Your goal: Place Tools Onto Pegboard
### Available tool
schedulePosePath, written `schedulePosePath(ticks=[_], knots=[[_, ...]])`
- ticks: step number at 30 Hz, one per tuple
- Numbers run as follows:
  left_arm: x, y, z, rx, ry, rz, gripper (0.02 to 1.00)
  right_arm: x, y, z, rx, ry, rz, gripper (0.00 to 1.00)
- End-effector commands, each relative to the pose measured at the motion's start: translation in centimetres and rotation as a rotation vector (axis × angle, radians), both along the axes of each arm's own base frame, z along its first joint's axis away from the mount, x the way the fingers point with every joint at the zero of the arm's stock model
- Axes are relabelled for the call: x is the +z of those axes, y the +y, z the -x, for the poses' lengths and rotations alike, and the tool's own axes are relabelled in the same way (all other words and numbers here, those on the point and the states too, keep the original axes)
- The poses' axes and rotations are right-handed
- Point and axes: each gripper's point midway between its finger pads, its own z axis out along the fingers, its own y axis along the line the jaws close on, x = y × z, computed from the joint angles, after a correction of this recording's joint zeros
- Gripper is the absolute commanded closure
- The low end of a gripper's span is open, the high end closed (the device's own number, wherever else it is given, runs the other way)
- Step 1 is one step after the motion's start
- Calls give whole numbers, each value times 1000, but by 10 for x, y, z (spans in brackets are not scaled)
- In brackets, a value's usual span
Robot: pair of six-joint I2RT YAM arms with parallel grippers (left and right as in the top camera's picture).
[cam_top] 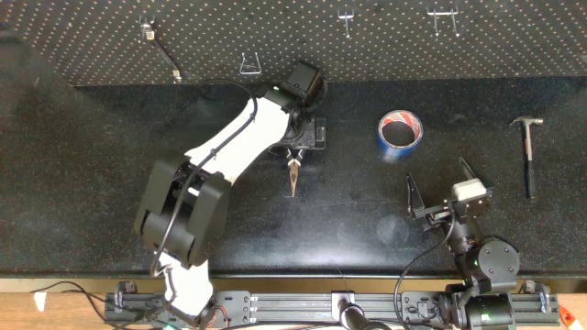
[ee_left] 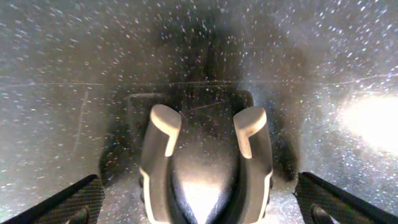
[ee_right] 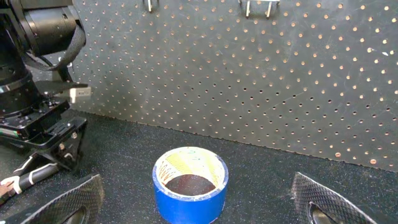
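so my left gripper sits spread wide open right over the pliers, which lie flat on the table near the pegboard, and my right gripper is open too, facing the tape

Worktop shiny, speckled, smooth; tape roll glossy; pegboard matt, perforated

top cam overhead, shares tape w/ r wrist cam facing pegboard.

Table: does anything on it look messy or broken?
Nothing stands out. The tape sits flat, the hammer lies straight near the right edge, and the pliers lie flat under the left gripper.
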Motion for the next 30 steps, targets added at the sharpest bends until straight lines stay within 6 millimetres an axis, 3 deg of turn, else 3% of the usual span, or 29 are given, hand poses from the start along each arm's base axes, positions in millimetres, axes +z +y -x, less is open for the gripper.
schedulePosePath(ticks=[1, 17, 21, 23, 25, 26, 27, 28, 30], knots=[[-3, -5, -3, -8, 9, 19, 20, -1, 2, 1, 7, 0, 9, 18], [-7, -3, -2, 88, 24, 16, 18, -1, 1, 1, 6, 0, 9, 16], [-11, -3, 2, 82, 36, -5, 115, -1, 2, 1, 7, 0, 10, 20], [-11, -3, 2, 82, 36, -5, 340, -1, 2, 1, 7, 0, 10, 16], [-11, -3, 2, 82, 36, -5, 652, -1, 1, 1, 6, -1, 9, 16], [-11, -2, 2, 82, 35, -6, 733, -1, 2, 1, 7, 0, 9, 16], [-11, -2, 2, 82, 36, -6, 912, -1, 2, 1, 7, 0, 10, 16], [-11, -3, 2, 82, 36, -5, 991, -1, 1, 1, 6, -1, 9, 16], [-5, -2, 2, 82, 27, 0, 991, -1, 1, 1, 6, -1, 10, 16]])
